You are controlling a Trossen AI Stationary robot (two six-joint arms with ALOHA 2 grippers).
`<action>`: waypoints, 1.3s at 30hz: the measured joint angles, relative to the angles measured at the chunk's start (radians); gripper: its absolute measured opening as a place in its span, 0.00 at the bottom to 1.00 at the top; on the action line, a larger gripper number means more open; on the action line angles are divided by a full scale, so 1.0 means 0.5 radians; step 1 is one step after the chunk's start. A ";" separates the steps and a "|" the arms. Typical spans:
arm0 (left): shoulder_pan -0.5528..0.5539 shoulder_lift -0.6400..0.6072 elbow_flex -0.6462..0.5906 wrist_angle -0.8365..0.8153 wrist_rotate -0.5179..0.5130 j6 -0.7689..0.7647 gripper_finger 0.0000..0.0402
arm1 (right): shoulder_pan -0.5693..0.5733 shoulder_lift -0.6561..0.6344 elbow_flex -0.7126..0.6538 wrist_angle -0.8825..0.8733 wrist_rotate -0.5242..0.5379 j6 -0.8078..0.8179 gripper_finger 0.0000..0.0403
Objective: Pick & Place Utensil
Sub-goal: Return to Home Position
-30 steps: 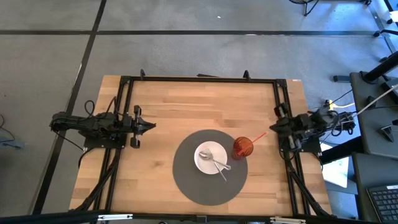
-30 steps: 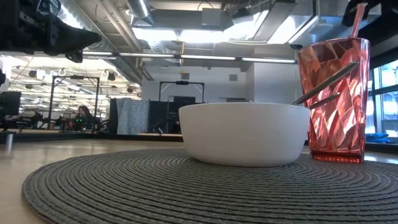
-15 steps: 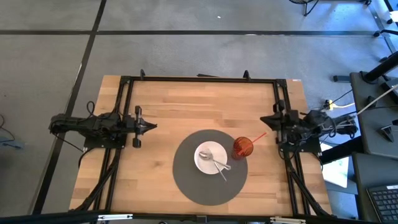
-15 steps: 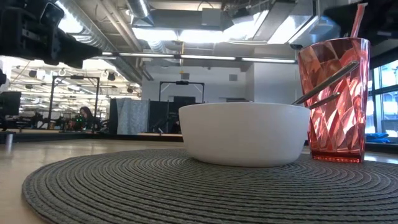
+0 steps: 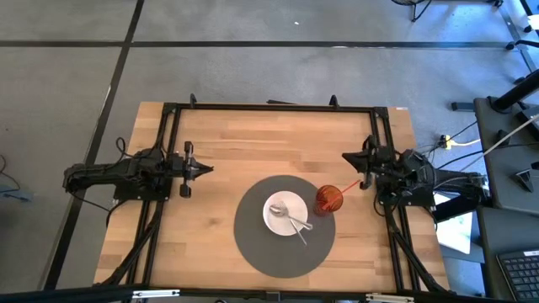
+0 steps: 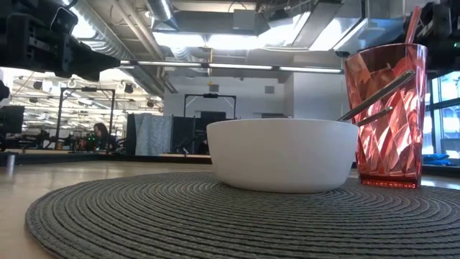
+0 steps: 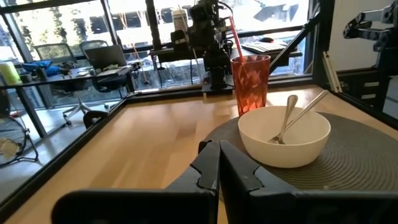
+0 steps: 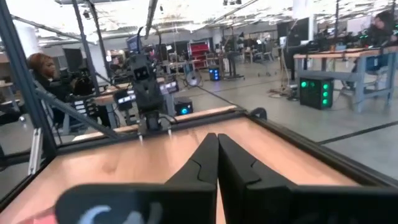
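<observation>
Left tool (image 5: 205,169): clenched, empty, well left of the white bowl (image 5: 272,220). Right tool (image 5: 345,156): clenched, empty, well right of the bowl. Two silver utensils (image 5: 296,223) lie in the bowl, handles over its rim. The orange glass (image 5: 328,199) stands just right of the bowl, holding the orange straw (image 5: 351,185). Bowl and glass sit on the round grey mat (image 5: 253,244) on the counter (image 5: 253,139).

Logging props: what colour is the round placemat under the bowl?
Dark grey placemat, woven in concentric ribs; clearest in the low view.

Bowl (image 5: 274,217) left of glass (image 5: 328,202), both on mat (image 5: 253,241)
</observation>
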 joint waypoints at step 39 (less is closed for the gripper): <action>0.004 0.075 -0.002 0.007 0.038 -0.476 0.02 | -0.116 0.010 -0.113 0.025 -0.154 0.073 0.01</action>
